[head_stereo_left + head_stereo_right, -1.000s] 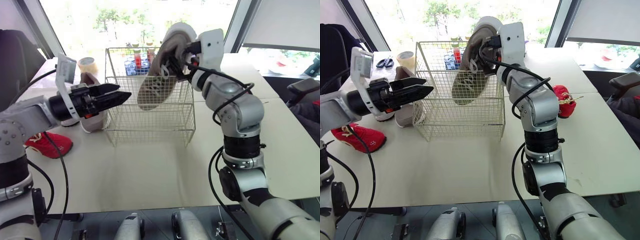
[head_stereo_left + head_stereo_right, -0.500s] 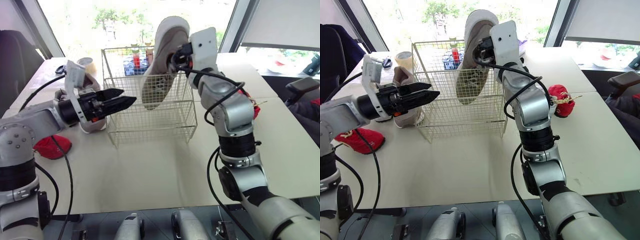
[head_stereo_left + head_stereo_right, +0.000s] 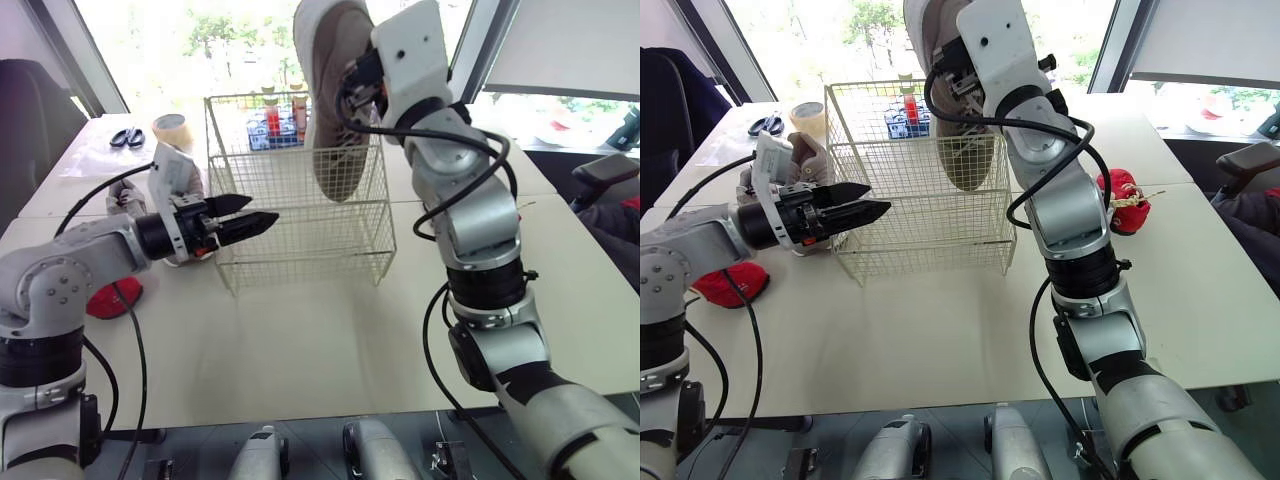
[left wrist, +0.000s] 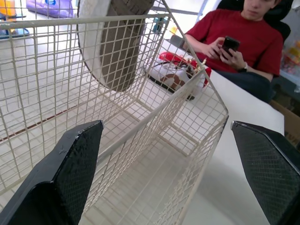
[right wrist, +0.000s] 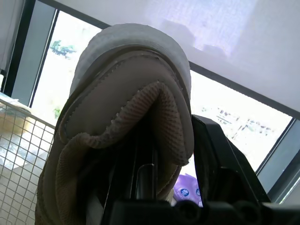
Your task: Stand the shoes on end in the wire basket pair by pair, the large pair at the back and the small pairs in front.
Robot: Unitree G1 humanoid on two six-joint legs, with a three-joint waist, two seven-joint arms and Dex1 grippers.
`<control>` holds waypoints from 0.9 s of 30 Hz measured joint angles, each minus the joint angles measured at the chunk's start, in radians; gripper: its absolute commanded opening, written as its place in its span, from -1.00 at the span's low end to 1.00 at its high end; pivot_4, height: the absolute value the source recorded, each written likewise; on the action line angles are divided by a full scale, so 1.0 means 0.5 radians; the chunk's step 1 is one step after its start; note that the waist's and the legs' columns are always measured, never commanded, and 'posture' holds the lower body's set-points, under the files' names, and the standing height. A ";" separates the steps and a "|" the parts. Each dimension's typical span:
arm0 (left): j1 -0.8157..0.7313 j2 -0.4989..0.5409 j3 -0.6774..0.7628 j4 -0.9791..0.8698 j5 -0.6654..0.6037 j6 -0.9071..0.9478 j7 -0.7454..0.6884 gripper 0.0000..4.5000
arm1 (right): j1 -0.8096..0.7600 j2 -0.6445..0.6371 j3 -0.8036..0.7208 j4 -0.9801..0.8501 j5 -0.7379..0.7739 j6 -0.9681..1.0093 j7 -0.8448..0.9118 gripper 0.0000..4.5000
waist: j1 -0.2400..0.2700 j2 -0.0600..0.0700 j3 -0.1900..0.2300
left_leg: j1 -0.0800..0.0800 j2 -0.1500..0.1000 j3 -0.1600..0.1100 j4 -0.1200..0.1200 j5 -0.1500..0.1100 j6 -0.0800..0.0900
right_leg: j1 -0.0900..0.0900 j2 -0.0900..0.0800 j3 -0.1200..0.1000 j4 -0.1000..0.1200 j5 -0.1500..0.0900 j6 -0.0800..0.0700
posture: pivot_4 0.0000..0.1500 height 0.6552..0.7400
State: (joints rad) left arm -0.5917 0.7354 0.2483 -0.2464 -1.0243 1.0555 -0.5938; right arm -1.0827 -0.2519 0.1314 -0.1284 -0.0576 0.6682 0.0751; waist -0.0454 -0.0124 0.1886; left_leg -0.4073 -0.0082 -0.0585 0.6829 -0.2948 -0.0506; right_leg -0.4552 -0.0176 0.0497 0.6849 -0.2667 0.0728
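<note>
- Daylit window room; white counter (image 3: 300, 340) carries the wire basket (image 3: 300, 215), with no shoe standing in it so far.
- Large taupe shoe (image 3: 335, 110): toe down, heel up, hanging over the basket's rear half; right tool (image 3: 362, 85) clamped on its heel collar.
- Left tool (image 3: 243, 212): fingers apart, empty, at the basket's left front.
- Outstanding, by judgement: matching taupe shoe (image 3: 812, 150) just left of the basket; right-hand red shoe (image 3: 1122, 197) and left-hand red shoe (image 3: 730, 283), either side of the basket.

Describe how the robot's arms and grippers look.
Left arm and right arm: rounded silver-grey segments, black joints, loose black cables. Left gripper and right gripper: white wrist housings, black fingers; the left's fingers taper, with cross-hatched pads.
</note>
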 measured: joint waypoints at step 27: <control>-0.013 -0.049 0.000 0.066 0.111 -0.054 -0.017 1.00 | 0.490 -0.052 -0.117 -0.568 0.016 0.001 0.301 0.99 | 0.003 0.000 0.000 | 0.001 0.000 -0.001 0.000 0.000 0.000 | 0.002 0.000 0.000 0.000 0.000 0.000 | 1.00 1.00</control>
State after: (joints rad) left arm -0.5981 0.7109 0.2484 -0.2133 -0.9686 1.0286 -0.6024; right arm -0.8375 -0.2781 0.0729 -0.4124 -0.0495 0.6688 0.2257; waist -0.0440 -0.0125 0.1885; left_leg -0.4067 -0.0083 -0.0587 0.6829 -0.2949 -0.0505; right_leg -0.4540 -0.0174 0.0497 0.6848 -0.2666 0.0728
